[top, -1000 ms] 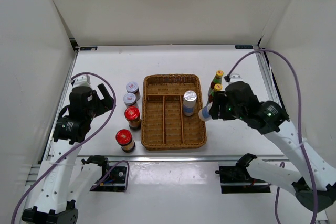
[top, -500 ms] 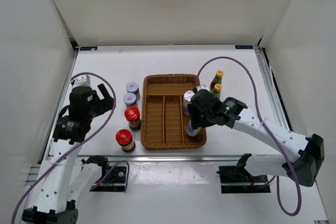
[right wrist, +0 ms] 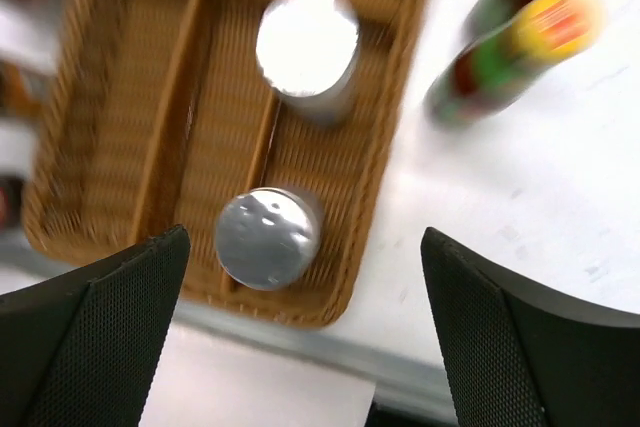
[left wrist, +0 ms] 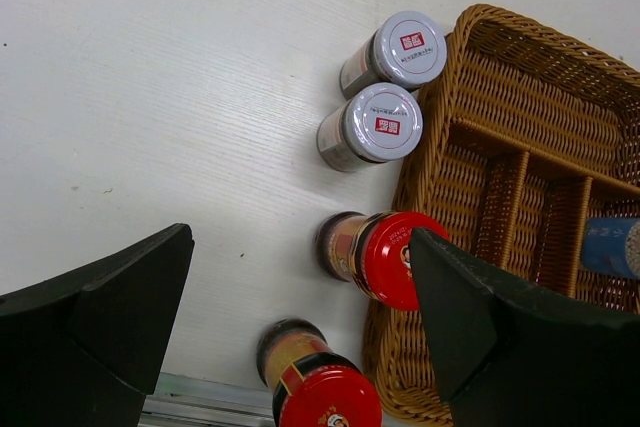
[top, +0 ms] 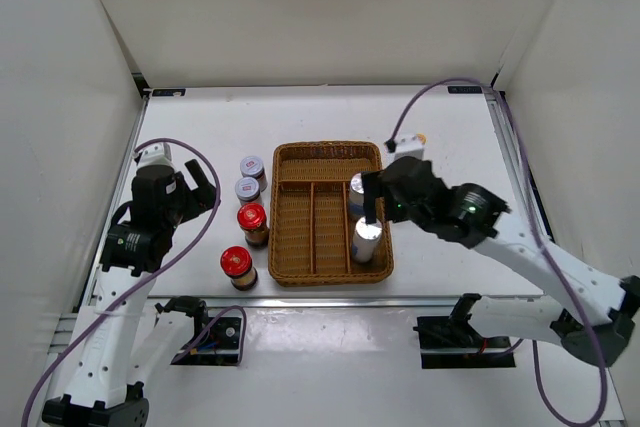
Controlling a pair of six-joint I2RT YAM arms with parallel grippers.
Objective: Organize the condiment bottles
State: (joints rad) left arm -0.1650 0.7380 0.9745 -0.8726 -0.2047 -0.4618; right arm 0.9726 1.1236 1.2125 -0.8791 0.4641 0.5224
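Note:
Two silver-topped cylinders [top: 367, 231] [right wrist: 268, 237] stand upright in the right compartment of the wicker tray [top: 330, 146]. The far one [right wrist: 307, 42] is partly hidden under my right arm in the top view. My right gripper [top: 373, 209] [right wrist: 305, 242] hovers open above the near cylinder, not touching it. Two green yellow-capped bottles [right wrist: 520, 32] stand right of the tray. Two grey-lidded jars [top: 250, 167] [left wrist: 382, 124] and two red-lidded jars [top: 251, 217] [left wrist: 392, 257] stand left of the tray. My left gripper [top: 192, 192] [left wrist: 300, 247] is open above them and holds nothing.
The tray's left and middle compartments [top: 313, 227] and its cross compartment at the back hold nothing. The table's near metal edge [top: 330, 299] runs just below the tray. White walls close the table on three sides.
My right gripper carried a silver-topped cylinder from right of the tray into the right compartment, then opened and let it go. The left arm has not moved.

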